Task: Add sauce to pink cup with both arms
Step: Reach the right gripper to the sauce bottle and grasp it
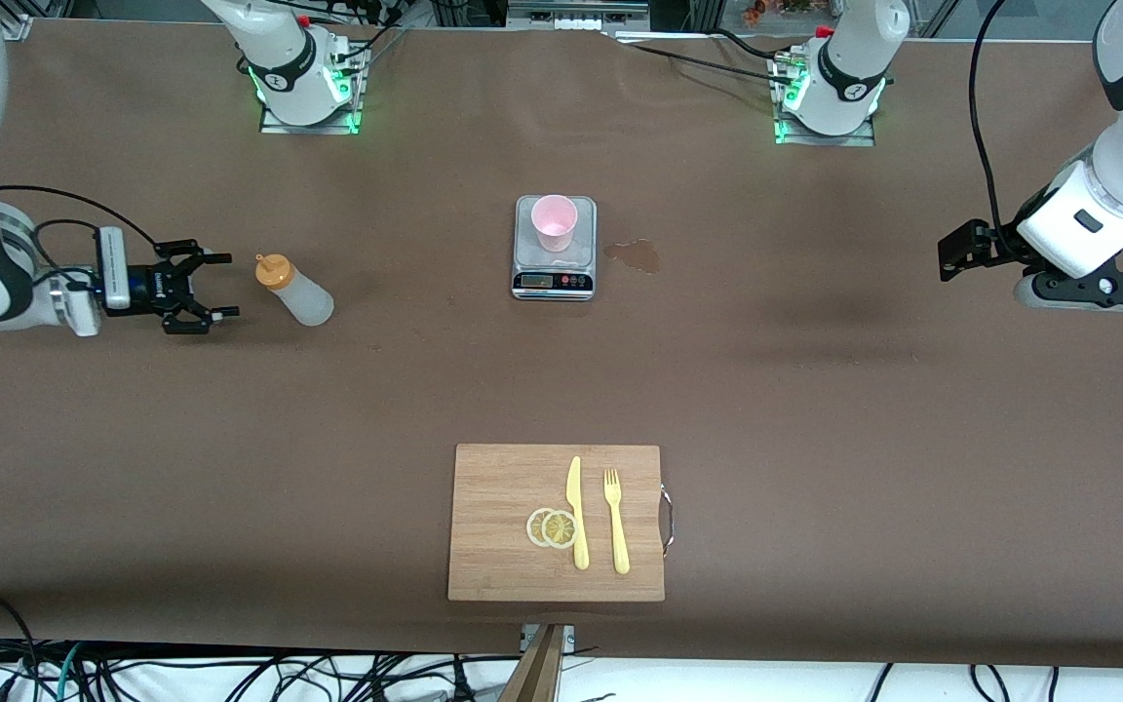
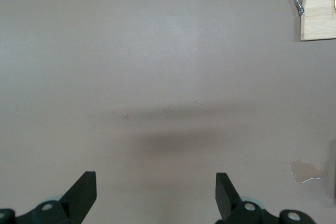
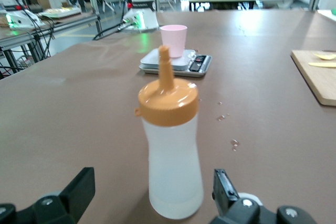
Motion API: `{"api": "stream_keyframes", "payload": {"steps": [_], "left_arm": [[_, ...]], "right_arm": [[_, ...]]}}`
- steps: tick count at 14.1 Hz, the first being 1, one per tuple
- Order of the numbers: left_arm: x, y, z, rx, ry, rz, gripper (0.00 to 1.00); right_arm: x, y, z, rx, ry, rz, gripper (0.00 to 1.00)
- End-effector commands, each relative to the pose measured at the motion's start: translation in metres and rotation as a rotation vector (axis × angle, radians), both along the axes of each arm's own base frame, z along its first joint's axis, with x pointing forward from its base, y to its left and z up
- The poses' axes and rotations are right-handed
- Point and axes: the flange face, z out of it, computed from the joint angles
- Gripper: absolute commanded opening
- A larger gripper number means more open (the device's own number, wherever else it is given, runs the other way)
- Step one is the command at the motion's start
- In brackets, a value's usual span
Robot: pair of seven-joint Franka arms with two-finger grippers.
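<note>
Sauce bottle [image 1: 296,291] stood upright on the table [image 1: 815,409] toward the right arm's end. Cup [image 1: 554,222] sat on the scale [image 1: 554,278] mid-table, well apart from the bottle. Right gripper [image 1: 215,286] was level with the bottle, just beside it, fingers open, nothing held; in the right wrist view the bottle [image 3: 170,150] stood between the open fingers [image 3: 79,190]. Left gripper [image 2: 156,192] hung over bare table at the left arm's end, fingers open, waiting.

Risks, as judged: the bottle is slim and soft, so an off-centre closure could tip it or squeeze sauce out early. A spill mark [image 1: 634,254] already lay beside the scale.

Hard to tell: the bottle's fill level, and whether the nozzle was capped. The left gripper was mostly hidden by its arm in the front view.
</note>
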Motion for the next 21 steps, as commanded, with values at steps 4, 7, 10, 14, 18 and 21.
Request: {"api": "stream_keyframes", "payload": {"steps": [4,7,10,14,18,21], "left_arm": [[0.001,0.000,0.002,-0.024,-0.009,-0.020,1.00],[0.001,-0.001,0.002,-0.026,-0.009,-0.017,1.00],[0.001,-0.002,0.002,-0.037,-0.008,-0.017,1.00],[0.001,-0.002,0.003,-0.039,-0.010,-0.015,1.00],[0.001,-0.004,0.006,-0.039,-0.016,-0.020,1.00],[0.002,-0.007,0.007,-0.034,-0.019,-0.030,1.00]], "right_arm": [[-0.008,0.004,-0.042,0.129,0.035,-0.049,1.00],[-0.010,0.017,-0.056,0.207,0.053,-0.077,1.00],[-0.007,0.026,-0.053,0.249,0.031,-0.073,1.00],[-0.004,0.038,-0.050,0.296,0.013,-0.070,1.00],[-0.004,0.049,-0.058,0.323,-0.004,-0.060,1.00],[-0.004,0.058,-0.064,0.335,-0.008,-0.053,1.00]]}}
